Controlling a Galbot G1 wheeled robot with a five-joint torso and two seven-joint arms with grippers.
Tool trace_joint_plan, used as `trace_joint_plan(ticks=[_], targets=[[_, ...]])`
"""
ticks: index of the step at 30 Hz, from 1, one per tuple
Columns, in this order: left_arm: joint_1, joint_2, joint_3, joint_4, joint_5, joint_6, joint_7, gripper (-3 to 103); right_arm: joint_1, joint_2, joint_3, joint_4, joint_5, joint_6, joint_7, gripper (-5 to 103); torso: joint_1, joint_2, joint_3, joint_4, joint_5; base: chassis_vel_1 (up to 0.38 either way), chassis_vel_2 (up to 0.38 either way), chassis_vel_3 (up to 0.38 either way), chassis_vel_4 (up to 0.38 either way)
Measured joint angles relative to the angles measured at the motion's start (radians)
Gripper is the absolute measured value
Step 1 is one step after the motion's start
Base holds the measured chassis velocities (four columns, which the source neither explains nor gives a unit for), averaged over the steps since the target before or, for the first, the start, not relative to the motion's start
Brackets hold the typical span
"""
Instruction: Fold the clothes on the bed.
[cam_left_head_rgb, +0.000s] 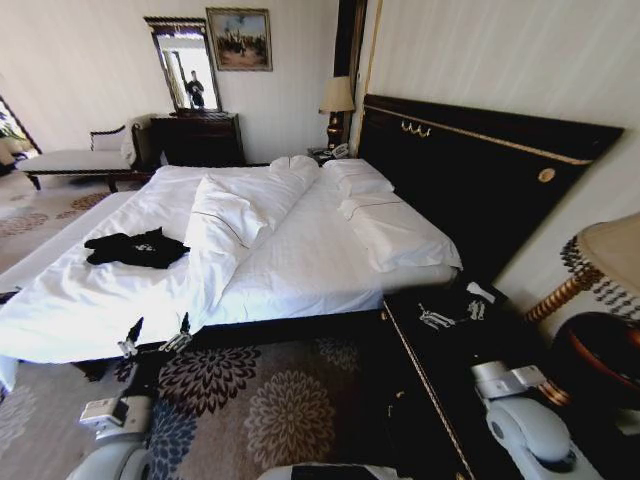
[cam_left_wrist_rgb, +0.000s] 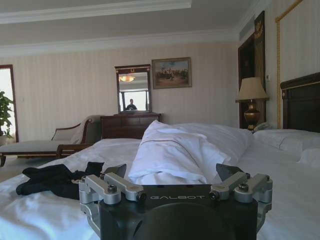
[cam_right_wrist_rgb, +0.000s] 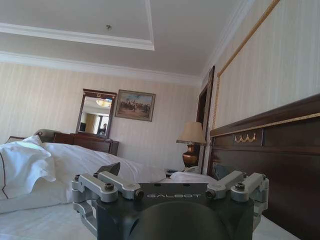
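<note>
The clothes, a crumpled black T-shirt, lie on the left part of the bed, on its white sheet. My left gripper hovers open at the bed's near edge, short of the T-shirt and slightly to its right. From the left wrist, the T-shirt lies ahead of the open left gripper, off to one side. My right gripper is open and empty over the dark nightstand beside the headboard. The right wrist view has the right gripper open, level with the white bedding.
A folded-back duvet ridge runs down the bed's middle, and pillows lie by the tall dark headboard. A dark nightstand and a lamp stand at the right. A dresser with mirror and a chaise line the far wall.
</note>
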Motion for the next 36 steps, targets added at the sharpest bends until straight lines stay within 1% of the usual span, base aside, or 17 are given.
trace_joint_plan(ticks=[16,23,29,36], targets=[[0.004,-0.006,0.001,-0.001,0.008,-0.007,0.001,100,0.005,0.000,-0.003,-0.012,0.000,0.006,0.000,100,0.000,0.000,0.000,0.0000,0.0000,-0.187,0.194,0.184,-0.182],[0.006,-0.008,0.002,-0.001,0.011,-0.011,0.001,100,0.005,0.001,-0.009,-0.014,0.000,0.024,0.001,100,0.000,0.000,0.000,0.0001,0.0000,-0.196,0.184,0.182,-0.174],[0.007,-0.008,0.003,-0.001,0.014,-0.012,0.002,100,0.006,0.004,-0.013,-0.013,0.001,0.026,0.005,100,0.001,0.000,0.000,0.0002,0.0000,-0.111,0.110,0.063,-0.087],[0.010,-0.006,0.002,-0.001,0.014,-0.014,0.002,100,0.003,0.007,-0.013,-0.013,-0.002,0.027,0.007,100,-0.001,0.000,0.000,-0.0002,0.0000,0.000,0.000,0.000,0.000]])
